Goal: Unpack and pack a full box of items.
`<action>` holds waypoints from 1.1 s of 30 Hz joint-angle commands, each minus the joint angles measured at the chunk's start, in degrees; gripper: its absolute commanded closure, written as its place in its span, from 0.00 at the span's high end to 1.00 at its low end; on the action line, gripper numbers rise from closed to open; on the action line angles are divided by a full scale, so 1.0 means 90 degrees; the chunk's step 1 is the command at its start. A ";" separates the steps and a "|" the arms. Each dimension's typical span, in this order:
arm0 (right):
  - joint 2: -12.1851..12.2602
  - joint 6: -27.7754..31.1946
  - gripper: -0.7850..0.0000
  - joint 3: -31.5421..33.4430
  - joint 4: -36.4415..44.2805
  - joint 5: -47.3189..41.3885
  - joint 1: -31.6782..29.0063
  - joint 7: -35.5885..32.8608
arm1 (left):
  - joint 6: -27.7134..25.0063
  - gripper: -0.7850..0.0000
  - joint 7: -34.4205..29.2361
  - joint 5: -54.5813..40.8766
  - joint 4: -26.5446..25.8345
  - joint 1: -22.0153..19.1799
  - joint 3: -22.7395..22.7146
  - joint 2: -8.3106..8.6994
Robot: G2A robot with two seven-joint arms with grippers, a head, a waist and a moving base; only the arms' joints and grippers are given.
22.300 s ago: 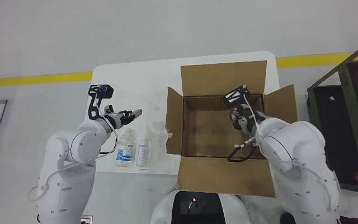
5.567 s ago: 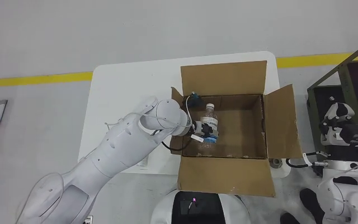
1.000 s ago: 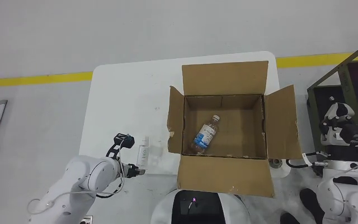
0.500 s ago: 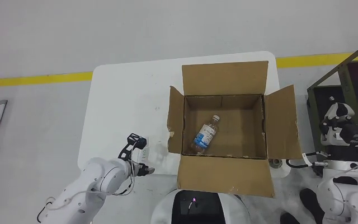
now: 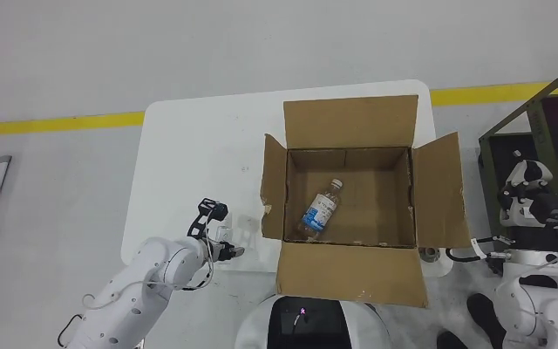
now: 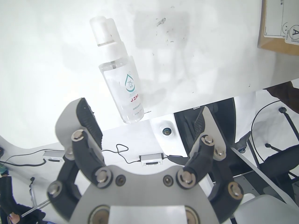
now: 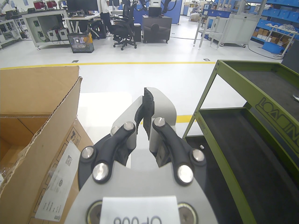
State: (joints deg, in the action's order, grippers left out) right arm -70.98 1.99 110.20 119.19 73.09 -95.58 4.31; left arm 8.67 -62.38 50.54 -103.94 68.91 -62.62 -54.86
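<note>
An open cardboard box [image 5: 349,131] stands on the white table [image 5: 200,148]. A clear bottle with a blue label [image 5: 321,209] lies on its side inside the box. A small clear spray bottle [image 6: 119,80] lies flat on the table close to the front edge, left of the box [image 6: 280,12]. My left gripper [image 6: 146,120] hangs open just short of the spray bottle's base, nothing between its fingers; from above, the left gripper [image 5: 230,253] is at the table's front edge. My right gripper [image 7: 146,103] is shut and empty, off the table to the right of the box [image 7: 35,117].
A green cart [image 7: 233,141] stands right of the table, next to the right arm [image 5: 527,188]. The box flaps [image 5: 440,188] are folded outward. Bare tabletop spreads left of the box and behind the spray bottle.
My left arm has swung along the table's front edge toward the spray bottle. Seconds ago it laid the blue-labelled bottle in the box. The right arm has moved up and out of the box to the right.
</note>
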 commanded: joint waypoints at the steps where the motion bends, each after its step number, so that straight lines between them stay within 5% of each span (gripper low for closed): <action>1: 0.0000 0.0000 0.00 0.0000 0.0000 0.0000 0.0000 0.0000 | 0.0001 1.00 0.0001 0.0000 0.0000 0.0000 -0.0001 0.0000; 19: 0.0000 0.0000 0.00 0.0000 0.0000 0.0000 0.0000 0.0000 | 0.0000 1.00 0.0759 0.0025 0.0613 -0.0031 0.0023 -0.0099; 24: 0.0000 0.0000 0.00 0.0000 0.0000 0.0000 0.0000 0.0000 | -0.0175 0.83 0.1000 0.0275 0.0952 -0.0091 0.0172 -0.0144; 26: 0.0000 0.0000 0.00 0.0000 0.0000 0.0000 0.0000 0.0000 | -0.0188 0.62 0.1040 0.0288 0.1027 -0.0113 0.0201 -0.0164; 27: 0.0000 0.0000 0.00 0.0000 0.0000 0.0000 0.0000 0.0000 | -0.0194 0.58 0.1061 0.0297 0.1079 -0.0122 0.0216 -0.0174; 33: 0.0000 0.0000 0.00 0.0000 0.0000 0.0000 0.0000 0.0000 | -0.0203 0.58 0.1089 0.0315 0.1291 -0.0208 0.0270 -0.0231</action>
State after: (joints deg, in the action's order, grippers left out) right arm -70.98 1.99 110.20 119.19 73.09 -95.58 4.31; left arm 6.87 -52.53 53.33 -92.52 67.15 -60.23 -56.87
